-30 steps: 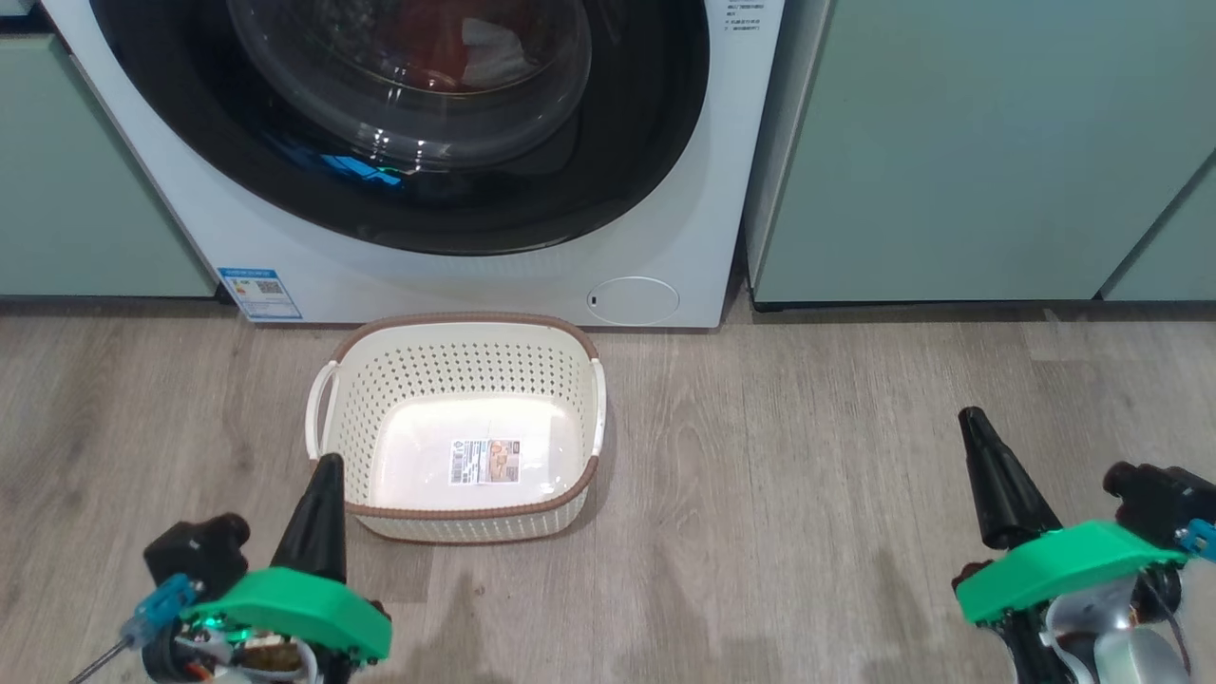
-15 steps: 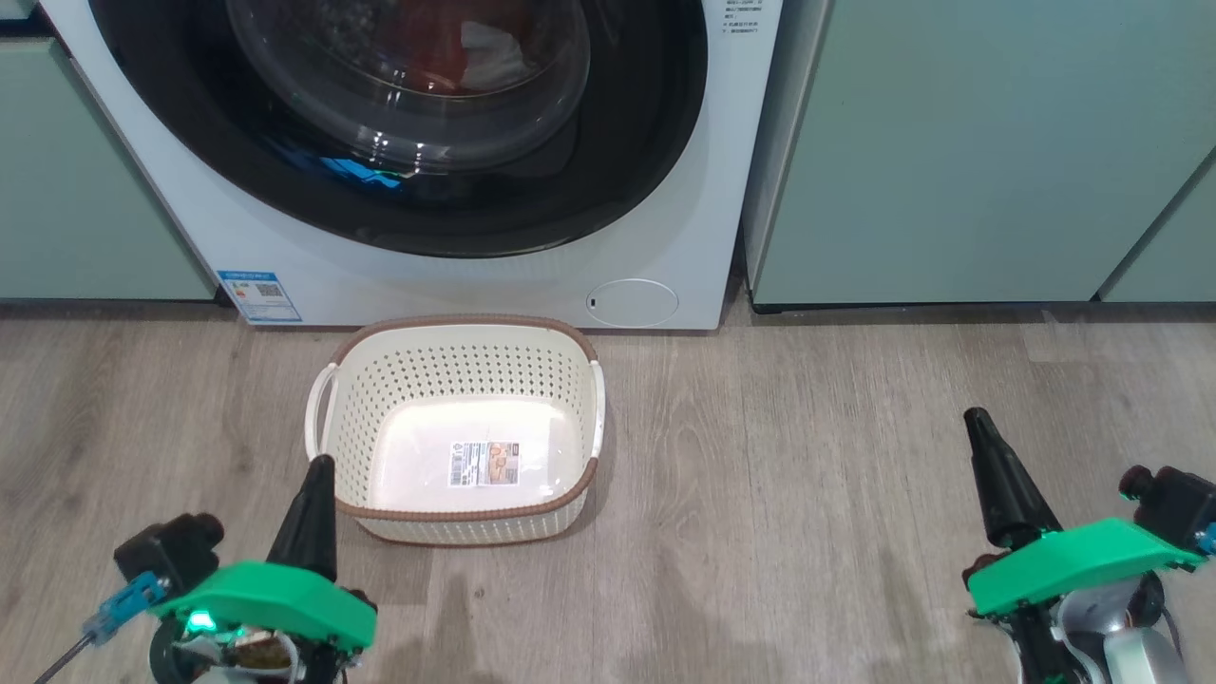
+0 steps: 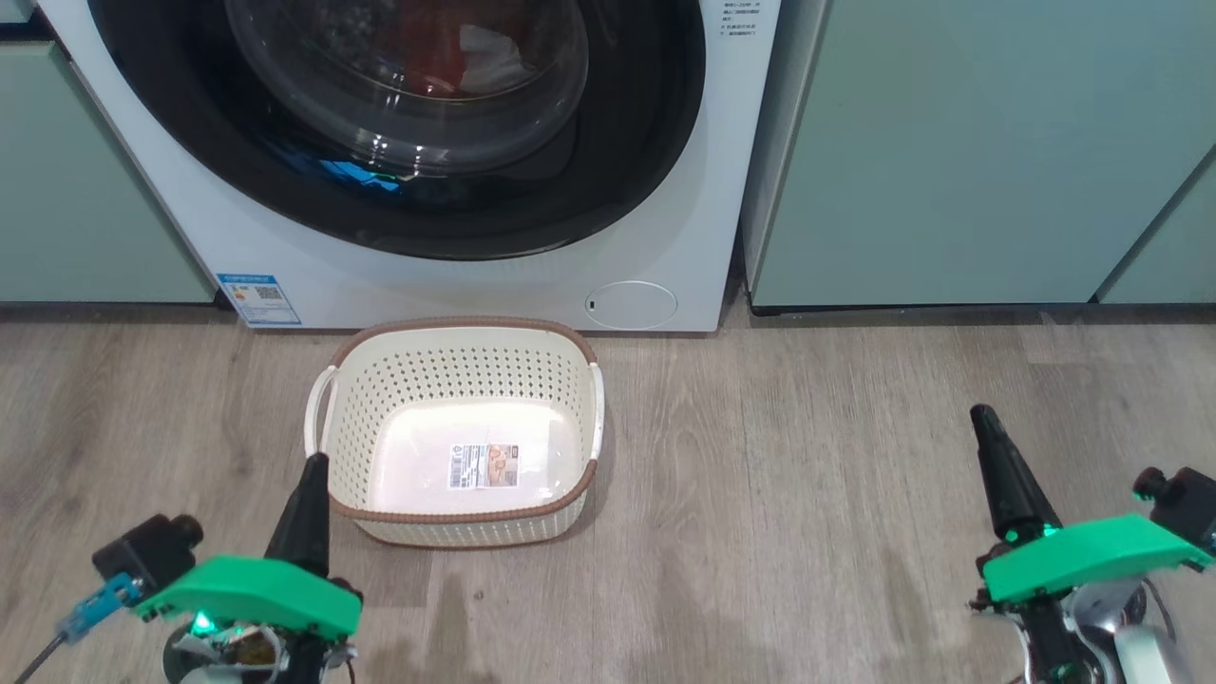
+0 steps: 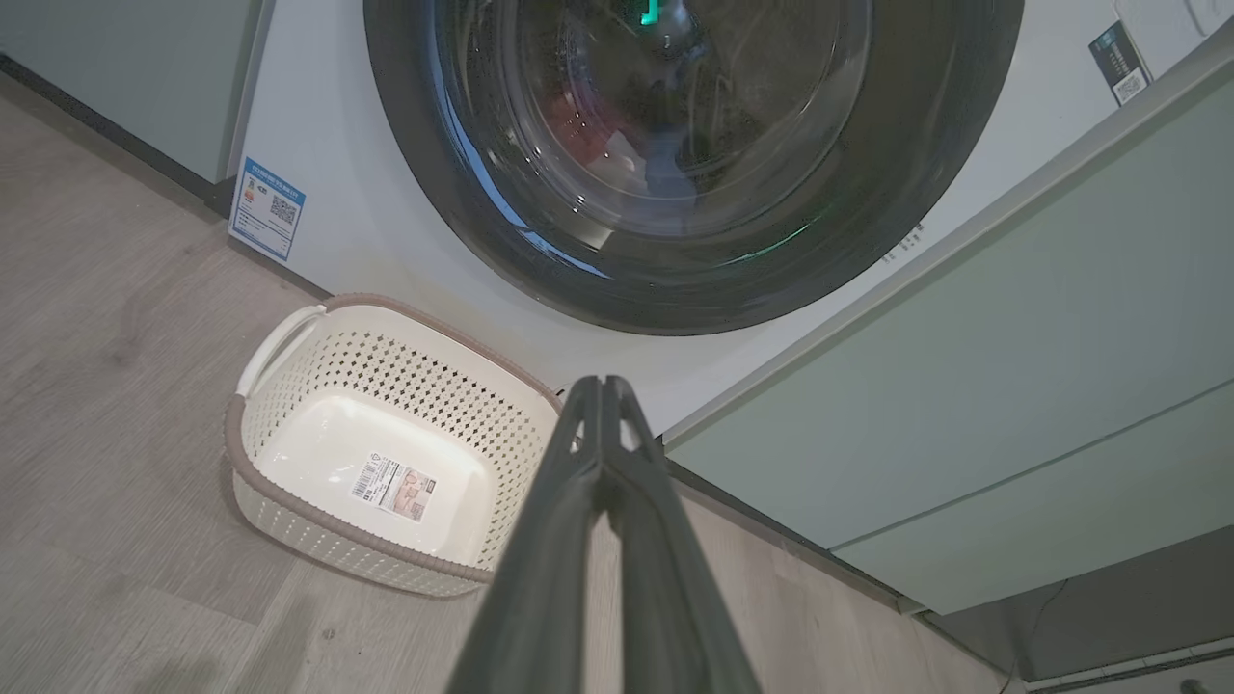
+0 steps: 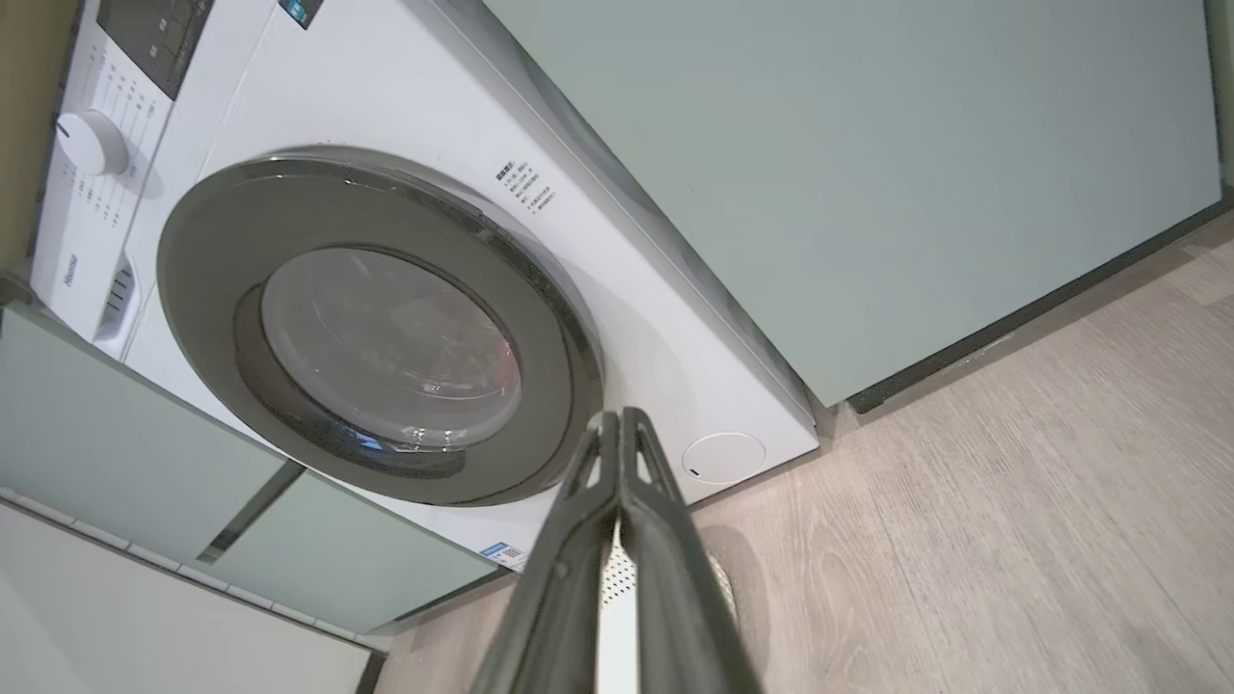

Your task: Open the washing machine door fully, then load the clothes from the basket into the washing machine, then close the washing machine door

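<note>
Left gripper (image 3: 315, 467) and right gripper (image 3: 984, 420) hover near the floor, jaws pressed together on nothing. The clothes (image 3: 446, 52), probably soft and light, lie far behind the closed washing machine door (image 3: 646, 142): rigid, glossy, likely slippery, best taken at its rim.

The floor (image 3: 807, 494) is laid with grey-brown wood-look planks, run from front to back in the head view, with grain and faint knots visible. It is evenly lit, and soft shadows are cast near the bottom edge. Two pale green cabinets are set at the back: the left cabinet (image 3: 76, 190), cut off by the view's edge, and the wider right cabinet (image 3: 950, 142), whose plain matte front is divided by a slanted dark seam (image 3: 1154, 228). A dark plinth (image 3: 950, 308) is seen beneath it, recessed at floor level.
</note>
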Motion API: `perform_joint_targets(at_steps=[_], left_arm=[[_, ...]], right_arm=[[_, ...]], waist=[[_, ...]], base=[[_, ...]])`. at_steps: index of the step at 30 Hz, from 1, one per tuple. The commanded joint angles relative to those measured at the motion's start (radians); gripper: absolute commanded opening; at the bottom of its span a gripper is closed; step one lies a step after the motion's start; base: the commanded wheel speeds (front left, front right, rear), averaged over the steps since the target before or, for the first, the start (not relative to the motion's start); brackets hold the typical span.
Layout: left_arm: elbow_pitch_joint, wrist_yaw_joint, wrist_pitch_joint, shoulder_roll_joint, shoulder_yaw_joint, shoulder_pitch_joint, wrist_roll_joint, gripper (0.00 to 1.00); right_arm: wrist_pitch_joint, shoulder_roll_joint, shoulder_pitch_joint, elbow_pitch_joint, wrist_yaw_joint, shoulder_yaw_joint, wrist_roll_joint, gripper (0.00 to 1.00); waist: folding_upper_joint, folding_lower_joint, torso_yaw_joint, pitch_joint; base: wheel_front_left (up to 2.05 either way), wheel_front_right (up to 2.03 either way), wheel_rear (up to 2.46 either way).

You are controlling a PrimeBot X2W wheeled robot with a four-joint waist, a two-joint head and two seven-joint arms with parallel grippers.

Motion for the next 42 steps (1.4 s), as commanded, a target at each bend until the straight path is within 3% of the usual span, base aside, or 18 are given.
perform_joint_targets(at_steps=[1, 42], left_arm=[[-0.025, -0.01, 0.008, 0.004, 0.026, -0.053, -0.031, 0.0], [0.028, -0.061, 0.117, -0.014, 0.104, -0.091, -0.494, 0.0]], right_arm=[[0.003, -0.011, -0.053, -0.028, 0.0, 0.003, 0.033, 0.0], [0.051, -0.012, -0.094, 0.05, 0.0, -0.013, 0.482, 0.0]], waist=[[-0.0001, 0.0, 0.0, 0.0], [-0.0001, 0.0, -0.005, -0.012]], base=[[0.0, 0.0, 0.0], [0.0, 0.0, 0.0]])
